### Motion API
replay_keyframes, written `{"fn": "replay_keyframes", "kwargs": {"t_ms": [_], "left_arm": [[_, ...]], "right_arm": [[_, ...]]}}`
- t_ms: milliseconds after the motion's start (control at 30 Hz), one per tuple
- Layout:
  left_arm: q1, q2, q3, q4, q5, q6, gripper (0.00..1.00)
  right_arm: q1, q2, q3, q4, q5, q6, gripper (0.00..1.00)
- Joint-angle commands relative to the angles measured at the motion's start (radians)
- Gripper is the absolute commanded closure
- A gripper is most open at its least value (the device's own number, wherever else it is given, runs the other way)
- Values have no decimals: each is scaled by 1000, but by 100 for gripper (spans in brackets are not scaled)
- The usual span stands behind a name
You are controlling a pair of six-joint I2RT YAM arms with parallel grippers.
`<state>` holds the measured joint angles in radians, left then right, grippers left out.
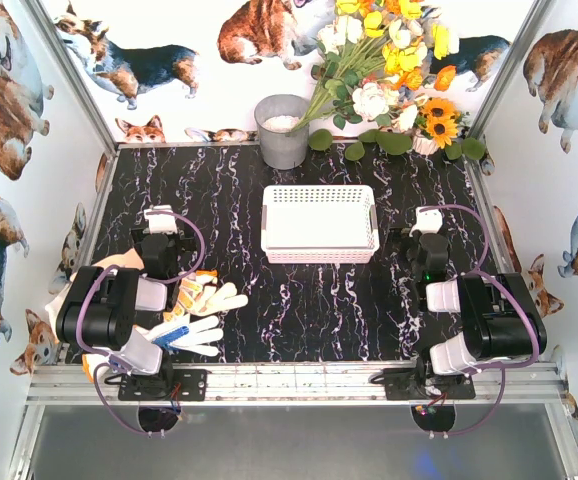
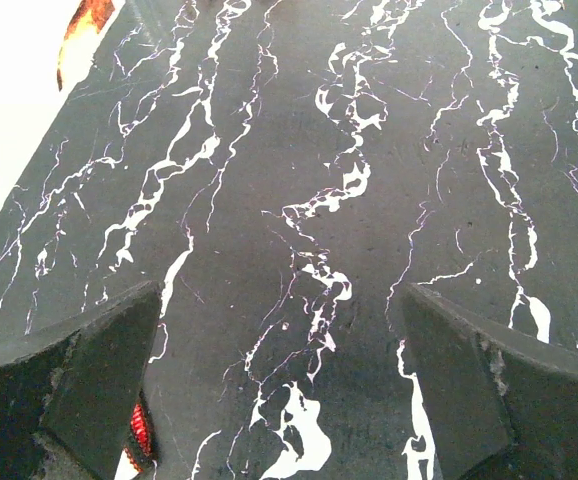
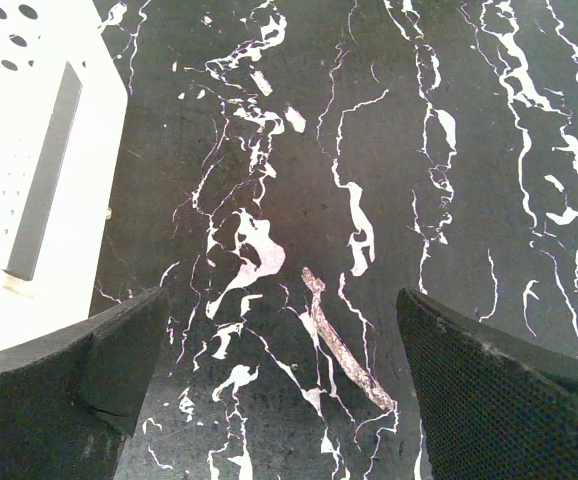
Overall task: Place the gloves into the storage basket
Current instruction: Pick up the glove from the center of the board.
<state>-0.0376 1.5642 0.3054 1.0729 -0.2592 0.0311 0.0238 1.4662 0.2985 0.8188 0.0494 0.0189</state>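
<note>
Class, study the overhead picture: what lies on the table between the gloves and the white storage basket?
Nothing lies there: the top view shows only bare black marbled tabletop between the gloves and the storage basket.

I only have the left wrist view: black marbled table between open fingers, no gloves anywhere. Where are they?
Observer: The gloves lie nearer the left arm's base than the left gripper and a little to its right. The arm partly hides them.
Operator: And the basket?
Observer: The basket stands mid-table, farther out, between the two arms. No glove shows inside it.
Operator: Is the right arm in the way?
Observer: It doesn't look so. The right gripper is open over bare table, to the right of the basket and not touching it.
</note>
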Motion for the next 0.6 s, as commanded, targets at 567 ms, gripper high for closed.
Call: {"fn": "replay_keyframes", "kwargs": {"t_ms": [567], "left_arm": [[-97,-500,213,-690,-160,-160,0]], "right_arm": [[8,-588,107,-600,277,220,0]]}}
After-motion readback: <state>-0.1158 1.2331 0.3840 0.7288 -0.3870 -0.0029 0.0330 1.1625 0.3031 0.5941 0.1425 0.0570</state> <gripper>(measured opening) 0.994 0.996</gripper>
